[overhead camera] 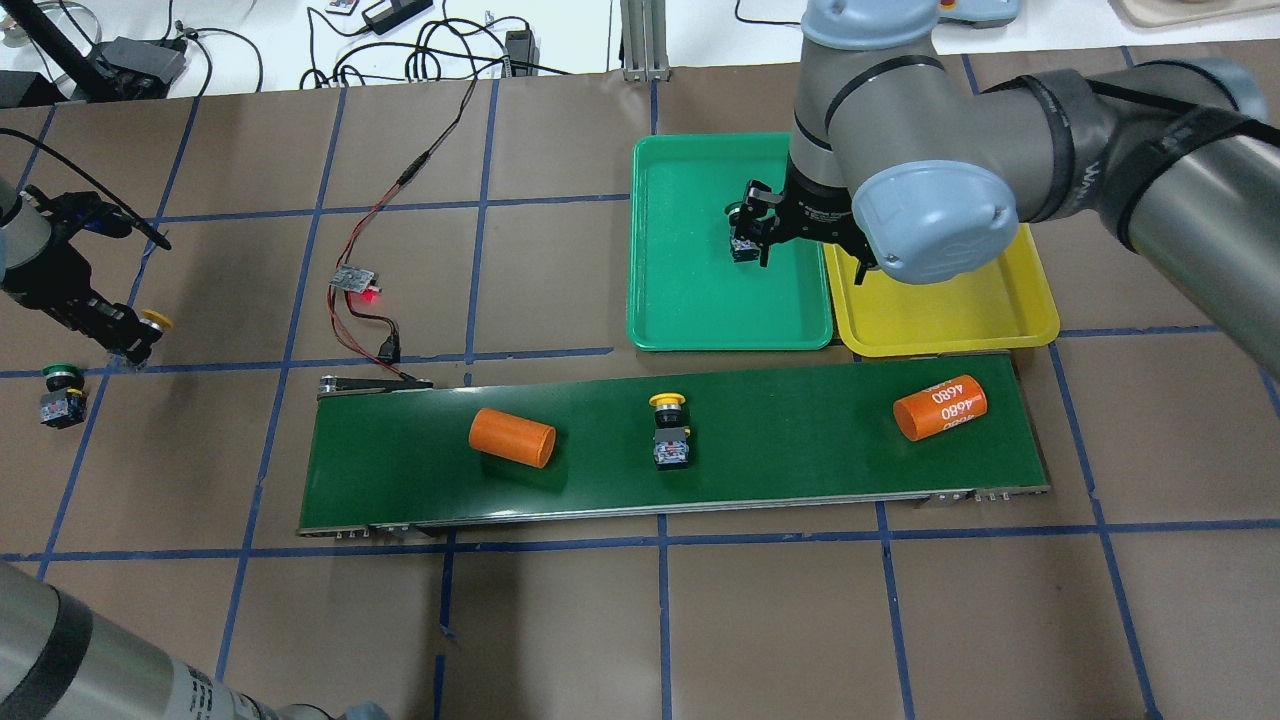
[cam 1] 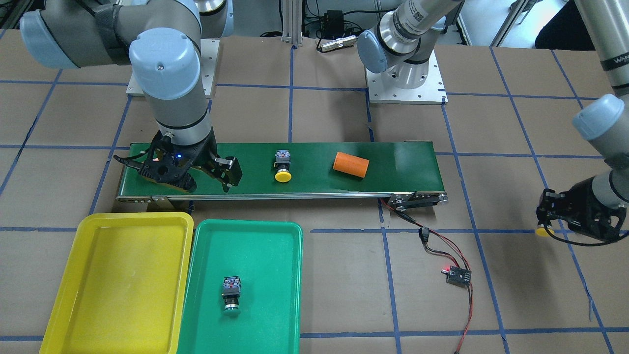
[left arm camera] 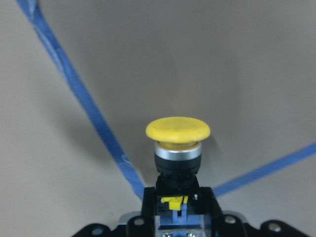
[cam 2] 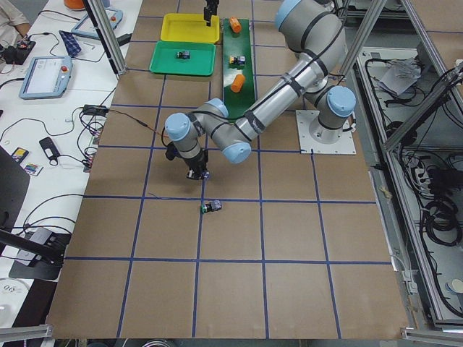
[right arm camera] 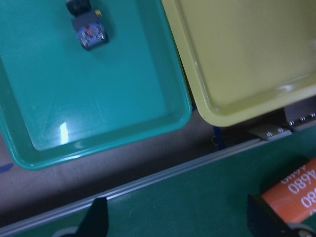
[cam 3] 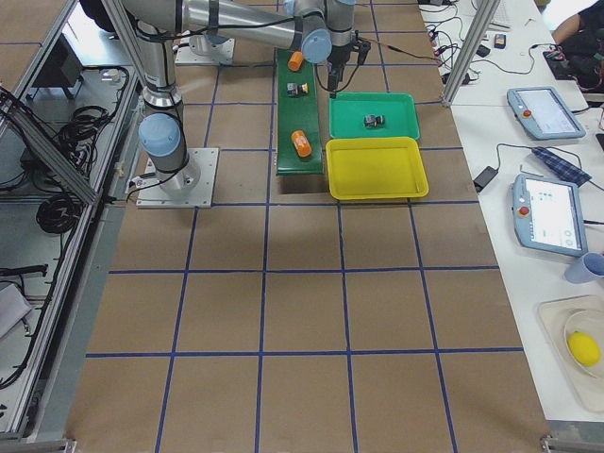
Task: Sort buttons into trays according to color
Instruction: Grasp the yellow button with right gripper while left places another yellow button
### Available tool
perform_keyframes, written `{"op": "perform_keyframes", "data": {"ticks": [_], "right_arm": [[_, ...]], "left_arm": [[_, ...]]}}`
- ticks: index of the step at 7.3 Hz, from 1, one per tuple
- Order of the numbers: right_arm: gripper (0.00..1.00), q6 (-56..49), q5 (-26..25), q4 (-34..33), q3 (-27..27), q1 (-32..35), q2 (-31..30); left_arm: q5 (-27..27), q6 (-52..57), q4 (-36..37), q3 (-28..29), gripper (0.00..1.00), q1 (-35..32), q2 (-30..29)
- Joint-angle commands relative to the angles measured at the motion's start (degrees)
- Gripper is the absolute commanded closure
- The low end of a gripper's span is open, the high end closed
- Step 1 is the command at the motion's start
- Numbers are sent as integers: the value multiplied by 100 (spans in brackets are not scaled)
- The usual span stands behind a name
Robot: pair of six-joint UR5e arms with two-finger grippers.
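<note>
Take the long dark-green conveyor belt [overhead camera: 800,450] as your marker. Your left hand [overhead camera: 138,335] is well off the belt's end on the robot's left, over the brown paper-covered bench [overhead camera: 600,620]. It is closed on the black-grey body of a yellow mushroom-capped push-button [left arm camera: 177,129]. A green-capped push-button [overhead camera: 62,392] lies on the bench just beside that hand. A second yellow-capped push-button [overhead camera: 668,425] lies on its side mid-belt, between a plain orange cylinder [overhead camera: 512,437] and an orange cylinder marked 4680 [overhead camera: 940,407]. Your right hand [right arm camera: 180,222] hangs over the belt's other end, beside the marked cylinder, with its fingers spread wide and holding nothing. Along the belt's operator-side edge there, the bright yellow plastic tray [cam 1: 137,215] and the green plastic tray [cam 1: 265,255] sit with rims meeting. Another green-capped push-button [cam 1: 232,295] lies in the green tray.
</note>
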Motion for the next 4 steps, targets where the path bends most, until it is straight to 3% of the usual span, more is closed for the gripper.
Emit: {"op": "perform_keyframes", "data": {"ticks": [1, 3, 4], "right_arm": [[0, -13, 322, 311, 317, 56, -299], [0, -22, 483, 329, 405, 117, -248], [0, -65, 483, 276, 597, 161, -247]], "left_arm": [[-86, -1186, -34, -1511, 99, -657, 1349], [-532, -2135, -478, -2002, 99, -957, 2231], [-648, -3200, -621, -2098, 99, -1350, 2478]]}}
